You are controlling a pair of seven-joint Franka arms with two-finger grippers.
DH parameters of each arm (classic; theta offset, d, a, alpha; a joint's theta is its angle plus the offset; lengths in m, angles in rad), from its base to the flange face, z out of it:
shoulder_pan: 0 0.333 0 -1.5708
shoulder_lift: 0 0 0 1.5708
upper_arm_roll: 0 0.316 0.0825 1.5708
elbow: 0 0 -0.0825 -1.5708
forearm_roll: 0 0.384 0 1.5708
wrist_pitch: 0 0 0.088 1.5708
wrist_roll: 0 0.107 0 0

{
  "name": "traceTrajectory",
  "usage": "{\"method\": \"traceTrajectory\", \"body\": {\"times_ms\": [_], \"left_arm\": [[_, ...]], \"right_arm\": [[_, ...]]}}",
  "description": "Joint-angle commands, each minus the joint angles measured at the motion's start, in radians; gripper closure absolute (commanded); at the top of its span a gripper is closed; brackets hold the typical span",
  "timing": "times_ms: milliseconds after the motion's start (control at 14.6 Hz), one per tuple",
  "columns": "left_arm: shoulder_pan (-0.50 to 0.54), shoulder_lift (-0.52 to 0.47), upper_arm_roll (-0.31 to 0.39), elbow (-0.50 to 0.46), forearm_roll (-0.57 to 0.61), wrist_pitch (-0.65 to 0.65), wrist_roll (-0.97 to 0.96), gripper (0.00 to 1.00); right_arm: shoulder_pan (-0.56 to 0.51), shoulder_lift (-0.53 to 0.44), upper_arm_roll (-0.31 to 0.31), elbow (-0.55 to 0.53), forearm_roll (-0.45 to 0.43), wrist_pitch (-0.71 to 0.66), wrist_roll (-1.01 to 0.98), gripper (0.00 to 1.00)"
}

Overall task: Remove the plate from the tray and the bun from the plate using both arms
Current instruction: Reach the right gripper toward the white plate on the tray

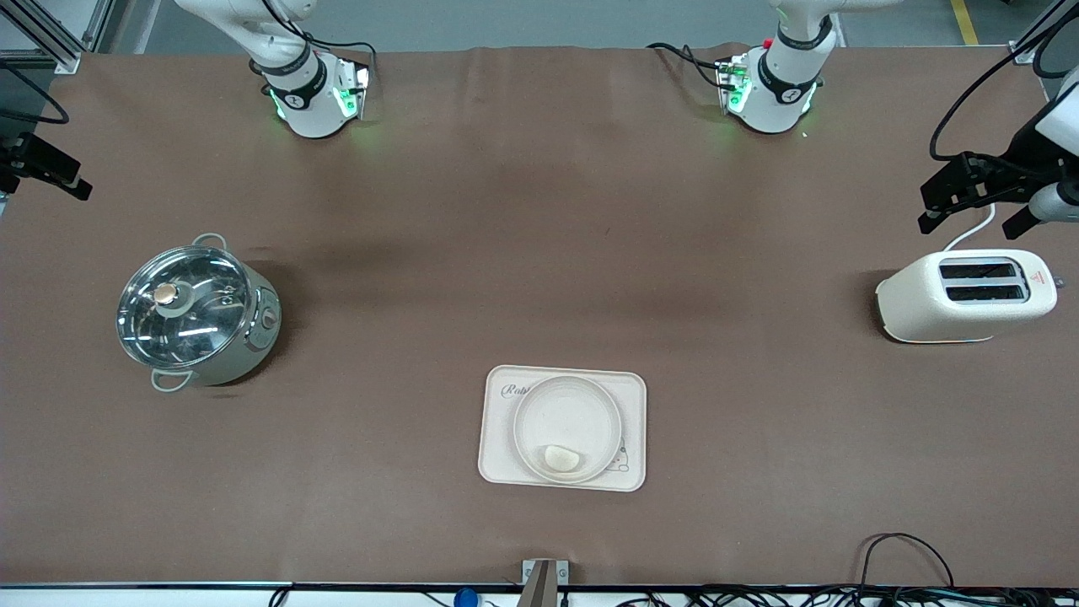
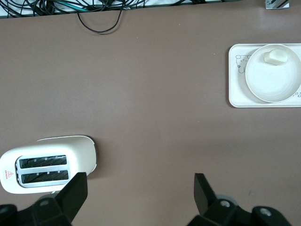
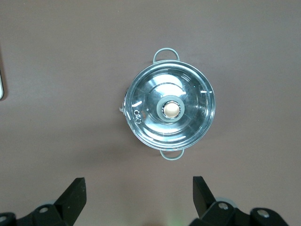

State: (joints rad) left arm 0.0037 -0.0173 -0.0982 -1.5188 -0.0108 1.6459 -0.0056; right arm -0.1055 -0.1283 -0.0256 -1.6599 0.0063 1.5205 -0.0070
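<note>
Bun on plate, plate on tray, both claws wide and empty.

The bun (image 1: 563, 458) sits at the plate's (image 1: 567, 428) camera-side rim, the plate on the tray (image 1: 497, 447) (unsecured, likely to slide). Left claw (image 2: 140, 193) hangs released over the toaster (image 1: 965, 295), right claw (image 3: 138, 194) released over the pot (image 1: 198, 312); tilting the plate could roll the bun off.

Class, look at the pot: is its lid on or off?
On. The glass lid sits flat across the pot, its knob centred on top, in both the front and right wrist views.
</note>
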Motion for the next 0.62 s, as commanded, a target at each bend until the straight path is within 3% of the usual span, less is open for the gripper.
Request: {"method": "traceTrajectory", "body": {"times_ms": [0,274,549], "left_arm": [[0.002,0.017,0.003,0.029,0.017,-0.012,-0.001,0.00],[-0.001,0.014,-0.005,0.028,0.018,-0.014,-0.014,0.00],[0.005,0.019,-0.002,0.041,0.018,-0.012,-0.004,0.00]], "right_arm": [[-0.003,-0.017,0.003,-0.011,-0.003,-0.002,-0.016,0.00],[0.001,-0.016,0.009,-0.008,0.001,0.000,-0.014,0.00],[0.075,0.028,0.010,0.028,0.052,0.036,-0.004,0.00]]}}
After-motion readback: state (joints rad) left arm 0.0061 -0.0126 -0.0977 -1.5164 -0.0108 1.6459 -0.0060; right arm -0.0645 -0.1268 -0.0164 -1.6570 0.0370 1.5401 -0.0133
